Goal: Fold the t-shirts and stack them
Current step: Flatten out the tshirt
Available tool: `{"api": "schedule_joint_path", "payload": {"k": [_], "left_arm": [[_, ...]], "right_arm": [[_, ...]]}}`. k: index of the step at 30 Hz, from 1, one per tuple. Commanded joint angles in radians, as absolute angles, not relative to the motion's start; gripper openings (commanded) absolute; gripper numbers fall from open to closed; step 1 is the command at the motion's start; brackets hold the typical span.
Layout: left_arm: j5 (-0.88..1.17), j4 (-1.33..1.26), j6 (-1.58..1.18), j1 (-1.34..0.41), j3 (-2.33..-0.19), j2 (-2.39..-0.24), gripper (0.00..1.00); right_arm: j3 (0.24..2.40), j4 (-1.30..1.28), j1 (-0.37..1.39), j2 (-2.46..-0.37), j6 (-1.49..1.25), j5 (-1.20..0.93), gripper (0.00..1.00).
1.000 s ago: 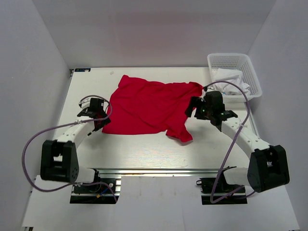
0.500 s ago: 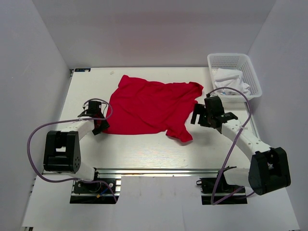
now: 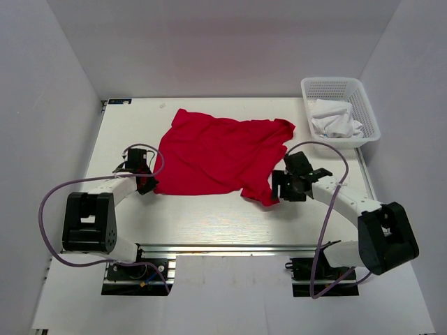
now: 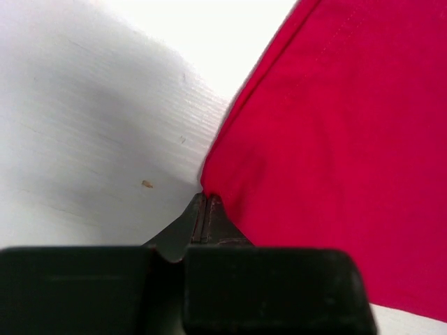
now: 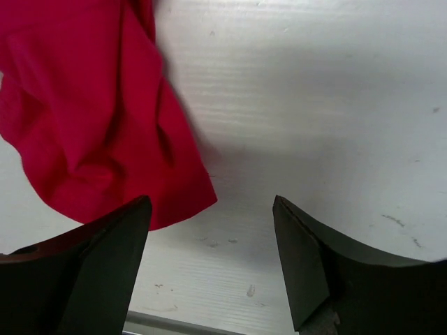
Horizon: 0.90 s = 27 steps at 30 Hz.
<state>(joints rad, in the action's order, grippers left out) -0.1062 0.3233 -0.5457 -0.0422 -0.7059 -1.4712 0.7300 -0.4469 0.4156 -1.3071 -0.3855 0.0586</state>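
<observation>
Left fingers (image 4: 198,222) were closed on just the shirt's (image 3: 209,150) corner, right fingers (image 5: 307,265) open, so a pull could slip it free.

L wrist: t-shirt (image 4: 335,139) cut off top, rt.

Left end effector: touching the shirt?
Touching. The left wrist view shows the left end effector shut, its tips pinching the shirt at its corner.

Lab test cell: plain white walls (image 3: 230,49) enclose the table (image 3: 209,209).
</observation>
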Motion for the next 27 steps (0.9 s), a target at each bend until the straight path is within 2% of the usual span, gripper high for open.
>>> {"api": "schedule_joint_path", "payload": {"k": [1, 2, 5, 8, 11, 12, 16, 20, 27], "left_arm": [[-0.101, 0.342, -0.532, -0.043, -0.690, -1.414, 0.00], [-0.101, 0.342, -0.532, -0.043, -0.681, -1.414, 0.00], [-0.101, 0.342, -0.532, -0.043, -0.681, -1.405, 0.00], [-0.101, 0.342, -0.523, -0.043, -0.681, -1.396, 0.00], [-0.092, 0.333, -0.514, -0.043, -0.681, -1.370, 0.00], [-0.080, 0.333, -0.514, -0.043, -0.681, -1.361, 0.00], [-0.069, 0.324, -0.503, -0.043, -0.701, -1.283, 0.00], [-0.069, 0.312, -0.483, -0.043, -0.750, -1.151, 0.00], [-0.087, 0.264, -0.463, -0.043, -0.920, -0.983, 0.00]], "right_arm": [[0.719, -0.425, 0.443, -1.345, -0.393, 0.011, 0.75], [0.713, -0.416, 0.448, -1.354, -0.397, 0.011, 0.73], [0.710, -0.390, 0.456, -1.384, -0.429, 0.011, 0.51], [0.698, -0.365, 0.459, -1.385, -0.449, -0.020, 0.43], [0.698, -0.364, 0.459, -1.384, -0.456, -0.028, 0.06], [0.703, -0.361, 0.459, -1.370, -0.453, -0.032, 0.00], [0.738, -0.334, 0.454, -1.315, -0.456, -0.015, 0.00], [0.814, -0.328, 0.449, -1.210, -0.465, 0.176, 0.00], [0.897, -0.059, 0.448, -0.993, -0.422, 0.402, 0.00]]}}
